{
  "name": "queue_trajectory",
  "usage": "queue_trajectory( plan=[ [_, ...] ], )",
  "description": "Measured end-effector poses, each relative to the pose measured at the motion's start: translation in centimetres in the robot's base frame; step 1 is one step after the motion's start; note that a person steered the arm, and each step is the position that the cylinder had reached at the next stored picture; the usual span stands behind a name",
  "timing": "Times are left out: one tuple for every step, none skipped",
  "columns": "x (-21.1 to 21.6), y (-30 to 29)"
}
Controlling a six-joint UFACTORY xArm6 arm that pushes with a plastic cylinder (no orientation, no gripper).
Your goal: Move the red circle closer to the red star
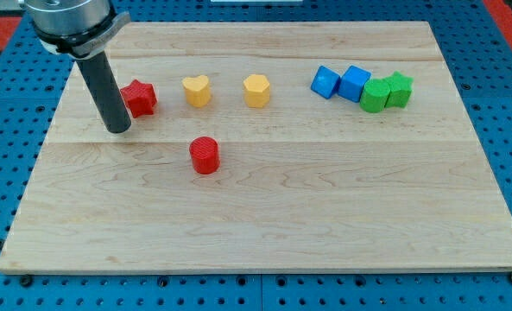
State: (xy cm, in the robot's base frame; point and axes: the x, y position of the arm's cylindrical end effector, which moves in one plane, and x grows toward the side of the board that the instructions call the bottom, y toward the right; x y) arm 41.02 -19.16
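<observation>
The red circle point(205, 155) is a short red cylinder on the wooden board, left of the middle. The red star point(139, 98) sits up and to the left of it, about a block's width of bare wood between them. My tip point(117, 129) rests on the board just left of and below the red star, close to it, and well left of the red circle. The rod partly covers the star's left edge.
A yellow heart point(198, 90) and a yellow hexagon point(256, 90) sit right of the red star. Two blue blocks point(325, 82) point(354, 83) and two green blocks point(376, 95) point(399, 89) cluster at the upper right. The wooden board point(264, 225) lies on a blue pegboard.
</observation>
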Motion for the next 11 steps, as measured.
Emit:
queue_trajectory(
  plan=[
    [-2.8,0.7],
    [-1.6,1.4],
    [0.1,12.3],
    [6.4,18.4],
    [10.8,16.8],
    [7.1,6.1],
    [11.1,9.0],
    [10.0,17.2],
    [5.3,12.4],
    [2.1,3.0],
    [1.3,-1.8]
  ],
)
